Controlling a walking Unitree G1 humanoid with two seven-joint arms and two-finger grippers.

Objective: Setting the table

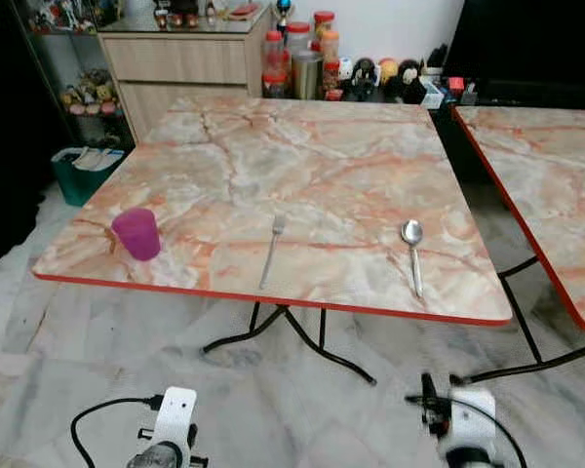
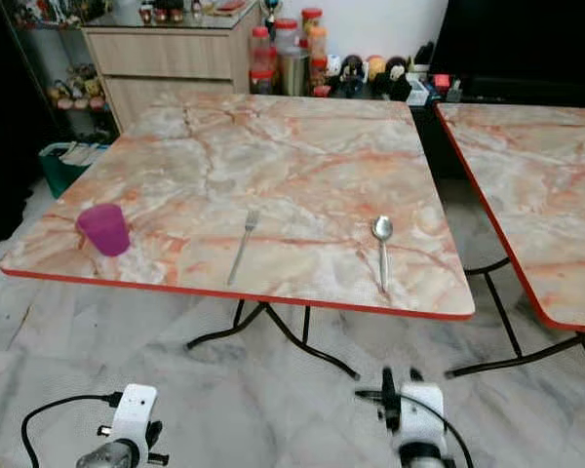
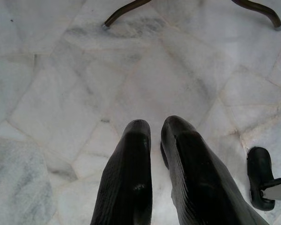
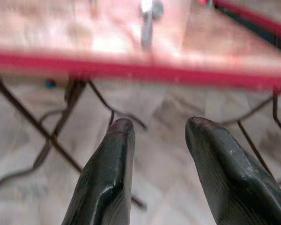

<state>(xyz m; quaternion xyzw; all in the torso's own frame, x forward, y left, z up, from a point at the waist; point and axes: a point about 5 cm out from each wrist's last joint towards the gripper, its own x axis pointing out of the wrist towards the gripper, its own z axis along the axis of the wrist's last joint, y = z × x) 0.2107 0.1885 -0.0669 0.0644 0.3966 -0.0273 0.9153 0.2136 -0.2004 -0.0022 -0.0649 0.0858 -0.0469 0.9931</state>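
No readable text, label, brand, number or sign anywhere in these views. Jars (image 1: 297,54) and small items at the far edge of the surface (image 1: 322,156) too small and blurred for any lettering to be made out; same for the clutter on the cabinet top (image 1: 190,18) beyond. Nothing printed on the purple cup (image 1: 137,233), the fork (image 1: 272,251) or the spoon (image 1: 412,253).
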